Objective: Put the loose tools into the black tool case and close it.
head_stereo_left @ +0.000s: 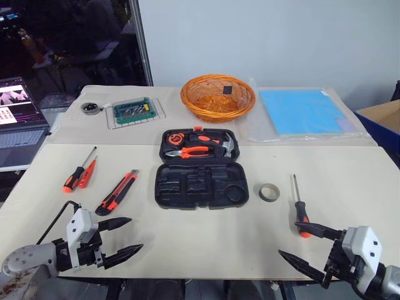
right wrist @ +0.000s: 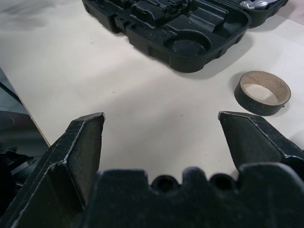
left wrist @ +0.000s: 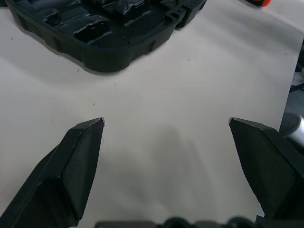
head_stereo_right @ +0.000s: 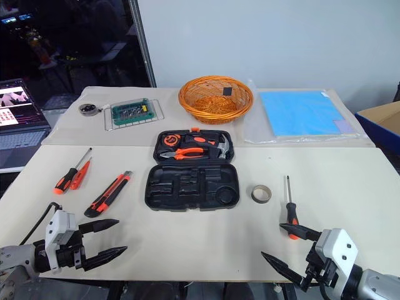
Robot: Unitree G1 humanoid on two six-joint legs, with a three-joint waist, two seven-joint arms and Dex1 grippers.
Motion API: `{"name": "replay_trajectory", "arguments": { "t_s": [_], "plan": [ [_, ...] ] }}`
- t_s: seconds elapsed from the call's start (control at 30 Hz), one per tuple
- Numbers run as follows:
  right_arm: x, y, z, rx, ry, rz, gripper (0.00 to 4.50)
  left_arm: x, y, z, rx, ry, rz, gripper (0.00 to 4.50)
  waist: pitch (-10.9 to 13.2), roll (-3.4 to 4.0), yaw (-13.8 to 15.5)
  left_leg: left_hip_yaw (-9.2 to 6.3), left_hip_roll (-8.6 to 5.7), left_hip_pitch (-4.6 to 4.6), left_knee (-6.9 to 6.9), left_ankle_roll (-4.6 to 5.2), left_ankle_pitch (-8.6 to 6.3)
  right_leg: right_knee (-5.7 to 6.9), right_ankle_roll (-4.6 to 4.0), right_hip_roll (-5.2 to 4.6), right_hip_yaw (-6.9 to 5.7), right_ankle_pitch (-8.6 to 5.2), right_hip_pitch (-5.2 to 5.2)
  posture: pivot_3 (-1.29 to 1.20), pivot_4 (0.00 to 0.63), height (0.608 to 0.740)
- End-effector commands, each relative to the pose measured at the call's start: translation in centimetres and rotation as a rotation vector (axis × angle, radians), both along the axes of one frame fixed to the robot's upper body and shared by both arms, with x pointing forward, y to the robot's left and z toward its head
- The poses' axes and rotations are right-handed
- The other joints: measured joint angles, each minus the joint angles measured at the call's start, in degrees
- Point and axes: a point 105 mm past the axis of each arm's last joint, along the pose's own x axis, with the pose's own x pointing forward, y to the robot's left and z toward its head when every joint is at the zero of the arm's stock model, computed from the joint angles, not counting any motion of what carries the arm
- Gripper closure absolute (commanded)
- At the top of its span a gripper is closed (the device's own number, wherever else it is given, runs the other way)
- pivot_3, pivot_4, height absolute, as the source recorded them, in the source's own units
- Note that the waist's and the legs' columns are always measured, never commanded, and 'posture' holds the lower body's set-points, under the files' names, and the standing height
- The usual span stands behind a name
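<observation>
The case (head_stereo_left: 201, 177) lies open in the middle of the table (head_stereo_left: 206, 244), pliers and hammer in its far half, the near half's recesses bare. Two screwdrivers (head_stereo_left: 80, 170) lie side by side to its left, with the knife (head_stereo_left: 117, 192) between them and the case. The tape roll (head_stereo_left: 269, 192) sits just right of the case, and a third screwdriver (head_stereo_left: 299, 207) lies beyond it. The left gripper (head_stereo_left: 125, 236) and right gripper (head_stereo_left: 303, 245) hover over the table's near edge, fingers wide, holding nothing.
</observation>
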Motion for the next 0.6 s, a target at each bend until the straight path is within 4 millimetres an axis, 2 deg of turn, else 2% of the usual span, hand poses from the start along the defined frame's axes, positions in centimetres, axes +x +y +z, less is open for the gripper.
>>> {"name": "replay_trajectory", "arguments": {
  "t_s": [0.03, 0.13, 0.17, 0.23, 0.33, 0.37, 0.47, 0.6],
  "plan": [
    [0.7, 0.5, 1.6, 0.018, -0.080, 0.032, 0.07, 1.1, 0.6, 1.1, -0.029, -0.067, 0.066, 0.00, 0.00, -0.01, 0.00, 0.00, 0.00, 0.00, 0.00, 0.00, 0.00, 0.00, 0.00, 0.00, 0.00, 0.00, 0.00, 0.00, 0.150, 0.740],
    [2.3, 2.2, 3.5, 0.098, -0.182, 0.074, 0.07, 4.1, 2.2, 2.4, -0.119, -0.121, 0.339, 0.00, 0.04, -0.04, -0.11, 0.05, 0.03, 0.03, 0.04, 0.00, 0.00, -0.02, 0.16, 0.00, 0.02, 0.16, 0.01, 0.00, 0.150, 0.740],
    [2.6, 2.5, 3.8, 0.109, -0.193, 0.081, 0.07, 4.6, 2.5, 2.6, -0.126, -0.131, 0.379, 0.00, 0.06, -0.08, -0.10, 0.04, 0.08, 0.02, 0.15, 0.00, 0.00, -0.01, 0.44, 0.02, 0.00, 0.38, 0.02, 0.00, 0.150, 0.740],
    [3.3, 3.4, 4.7, 0.125, -0.234, 0.105, 0.07, 5.9, 3.5, 3.3, -0.158, -0.130, 0.489, 0.00, 0.06, -0.12, -0.01, 0.04, 0.18, 0.03, 0.23, 0.00, 0.00, 0.00, 0.46, 0.15, -0.04, 0.41, 0.05, 0.00, 0.150, 0.740],
    [3.8, 6.0, 6.5, 0.130, -0.276, 0.227, 0.07, 9.1, 7.1, 3.8, -0.030, -0.041, 0.745, 0.00, 0.11, -0.12, 0.09, 0.03, 0.17, 0.02, 0.24, 0.00, 0.01, 0.04, 0.47, 0.35, -0.04, 0.43, 0.02, 0.00, 0.150, 0.740],
    [3.8, 6.7, 6.9, 0.132, -0.266, 0.278, 0.07, 10.1, 8.4, 4.5, -0.015, -0.038, 0.812, 0.00, 0.11, -0.13, 0.14, 0.00, 0.16, -0.03, 0.29, 0.00, 0.01, 0.08, 0.49, 0.44, -0.03, 0.46, -0.02, 0.00, 0.150, 0.740],
    [4.2, 7.9, 7.7, 0.135, -0.229, 0.351, 0.07, 12.2, 11.3, 6.1, 0.056, -0.034, 0.896, 0.00, 0.19, -0.33, -0.02, -0.03, 0.19, 0.01, 0.30, 0.00, 0.01, 0.07, 0.48, 0.71, -0.03, 0.49, -0.03, 0.00, 0.150, 0.740],
    [4.9, 8.8, 8.2, 0.101, -0.189, 0.371, 0.07, 14.1, 13.4, 7.4, 0.157, 0.013, 0.867, 0.00, 0.19, -0.37, -0.42, 0.05, 0.24, -0.02, 0.21, -0.12, -0.06, 0.02, 0.21, 0.82, 0.05, 0.65, -0.15, 0.00, 0.150, 0.740]
  ]
}}
